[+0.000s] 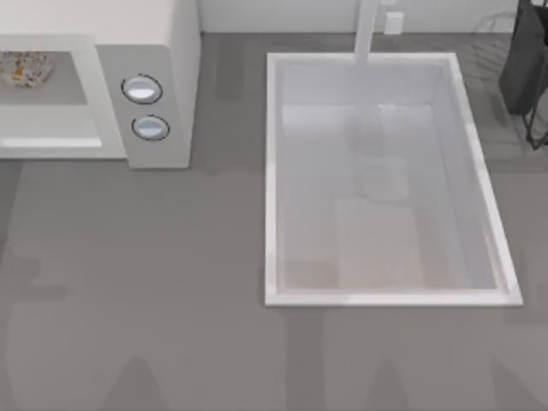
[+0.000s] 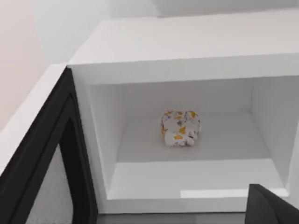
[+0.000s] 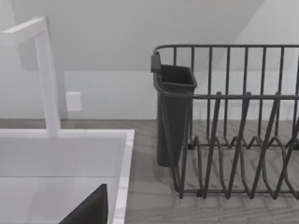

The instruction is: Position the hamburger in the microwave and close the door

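Note:
The white microwave (image 1: 175,51) stands at the table's far left, its two dials (image 1: 141,89) on the grey panel. The speckled tan hamburger (image 1: 24,68) lies on the cavity floor. In the left wrist view the hamburger (image 2: 181,128) sits at the middle of the cavity of the microwave (image 2: 187,46), nothing touching it. The door (image 2: 42,163) stands swung open beside the cavity, dark inner frame and mesh window showing. A dark part of my left gripper (image 2: 273,207) shows in front of the opening, apart from the hamburger. A dark part of my right gripper (image 3: 88,210) shows in front of the sink in the right wrist view.
A white rectangular sink (image 1: 274,171) with a faucet (image 1: 366,30) fills the table's middle and right. A dark wire dish rack (image 3: 233,140) with a cutlery cup (image 3: 174,112) stands at the far right, also in the top view (image 1: 527,68). Bare grey table lies in front.

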`<state>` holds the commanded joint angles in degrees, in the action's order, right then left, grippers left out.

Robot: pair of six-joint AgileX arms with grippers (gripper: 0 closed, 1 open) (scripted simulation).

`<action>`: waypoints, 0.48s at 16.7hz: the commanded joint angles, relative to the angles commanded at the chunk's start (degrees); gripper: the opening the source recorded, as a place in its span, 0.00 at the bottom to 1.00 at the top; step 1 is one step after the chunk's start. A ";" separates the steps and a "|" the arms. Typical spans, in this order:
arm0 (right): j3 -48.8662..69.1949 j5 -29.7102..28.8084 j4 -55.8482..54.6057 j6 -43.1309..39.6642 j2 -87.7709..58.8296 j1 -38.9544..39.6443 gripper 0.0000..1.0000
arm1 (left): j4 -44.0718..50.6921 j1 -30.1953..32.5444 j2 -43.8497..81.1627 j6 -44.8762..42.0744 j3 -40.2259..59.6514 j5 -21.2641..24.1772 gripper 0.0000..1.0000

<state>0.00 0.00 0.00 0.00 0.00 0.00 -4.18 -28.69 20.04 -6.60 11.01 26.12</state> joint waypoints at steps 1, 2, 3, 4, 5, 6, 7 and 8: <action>0.00 0.00 0.00 0.00 0.00 0.00 1.00 | 2.22 -1.71 3.64 -2.25 3.22 0.81 0.00; 0.00 0.00 0.00 0.00 0.00 0.00 1.00 | 4.68 -3.57 7.80 -4.72 6.82 1.67 0.00; 0.00 0.00 0.00 0.00 0.00 0.00 1.00 | 7.36 -5.55 12.38 -7.40 10.73 2.57 0.00; 0.00 0.00 0.00 0.00 0.00 0.00 1.00 | 10.21 -7.62 17.29 -10.25 14.87 3.50 0.00; 0.00 0.00 0.00 0.00 0.00 0.00 1.00 | 13.20 -9.77 22.43 -13.21 19.17 4.43 0.00; 0.00 0.00 0.00 0.00 0.00 0.00 1.00 | 16.29 -11.95 27.73 -16.26 23.57 5.36 0.00; 0.00 0.00 0.00 0.00 0.00 0.00 1.00 | 19.44 -14.12 33.11 -19.34 28.01 6.26 0.00; 0.00 0.00 0.00 0.00 0.00 0.00 1.00 | 22.59 -16.24 38.50 -22.42 32.44 7.11 0.00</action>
<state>0.00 0.00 0.00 0.00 0.00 0.00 18.41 -44.94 58.54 -29.02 43.45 33.23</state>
